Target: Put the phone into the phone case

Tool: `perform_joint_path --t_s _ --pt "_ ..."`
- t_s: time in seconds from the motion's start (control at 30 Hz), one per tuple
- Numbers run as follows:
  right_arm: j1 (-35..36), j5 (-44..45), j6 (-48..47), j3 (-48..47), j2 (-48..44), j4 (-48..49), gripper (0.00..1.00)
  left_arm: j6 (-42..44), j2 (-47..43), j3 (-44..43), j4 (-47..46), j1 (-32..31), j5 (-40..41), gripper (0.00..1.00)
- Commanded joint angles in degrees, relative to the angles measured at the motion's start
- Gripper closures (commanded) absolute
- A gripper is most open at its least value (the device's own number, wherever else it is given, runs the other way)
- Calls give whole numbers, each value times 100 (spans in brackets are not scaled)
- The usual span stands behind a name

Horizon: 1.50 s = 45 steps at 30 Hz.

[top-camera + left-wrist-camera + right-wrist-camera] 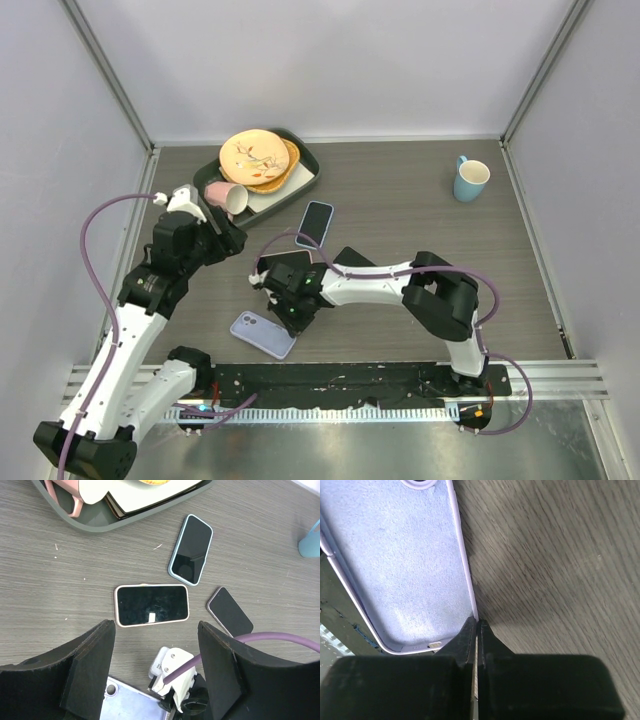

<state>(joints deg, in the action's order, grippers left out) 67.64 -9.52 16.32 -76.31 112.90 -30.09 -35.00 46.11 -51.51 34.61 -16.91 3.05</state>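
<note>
Right wrist view: my right gripper has its fingers pressed together on the long side wall of the lavender phone case, pinching the thin rim near its bottom corner. The case lies open side up on the wooden table, its fuzzy lining empty. Only this view shows the pinch; from above my own wrist covers it.

Left wrist view: my left gripper hangs above the table with its fingers wide apart and nothing between them. This view shows all the phones, which the top camera does not, since my right arm hides part of them.

Count:
- Phones, three, all screen up and none in the case:
  - blue-cased phone nearest the tray;
  - pale-rimmed phone lying crosswise directly ahead of my left fingers;
  - dark phone to its right, partly hidden by my finger.
- Which one belongs in the case I cannot tell.
- Empty cases, one, near the front edge, apart from every phone.
- Tray, one, at the far left.
- Plates, at least two, stacked in the tray.
- Mugs, two: pink mug tipped over at the tray's corner, blue mug upright at the far right.
</note>
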Motion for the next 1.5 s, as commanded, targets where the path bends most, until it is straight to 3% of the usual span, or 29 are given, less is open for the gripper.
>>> perform_joint_path --t_s 0.0,0.23,0.37,0.57,0.7,0.8,0.83,0.9,1.13,1.2,1.37,1.47 --pt "21 889 -287 46 215 -190 99 178 -111 44 -59 -23 135 29" --pt "21 2269 -691 283 -425 -524 99 152 134 193 -183 -15 -190 30" --pt "13 3409 -910 599 -839 -533 99 99 276 334 -306 -23 -453 36" --pt "13 4089 -1288 1039 -1287 -507 99 -76 670 588 -639 -23 -884 41" --pt "4 3731 -1385 1250 -1551 -288 98 -173 1110 738 -938 -49 -1358 48" --pt "13 3449 -1316 1277 -1797 -112 70 -156 1330 835 -1087 -93 -1412 49" --pt "-13 3335 -1289 1286 -1859 -51 45 -156 1374 879 -1131 -102 -1421 50" --pt "-92 3203 -1140 1233 -1947 3 34 -156 1505 932 -1272 -111 -1482 51" --pt "-821 2474 -640 1329 -2289 178 30 -77 2366 853 -1440 -558 -1659 57" --pt "-1444 1702 -472 1478 -2386 310 30 28 2621 800 -1387 -891 -1571 56" --pt "-2683 251 -85 1882 -2738 617 31 213 3570 563 -1185 -1525 -913 55" --pt "-2922 100 -50 1988 -2826 653 31 248 3958 414 -1097 -1877 -553 55"
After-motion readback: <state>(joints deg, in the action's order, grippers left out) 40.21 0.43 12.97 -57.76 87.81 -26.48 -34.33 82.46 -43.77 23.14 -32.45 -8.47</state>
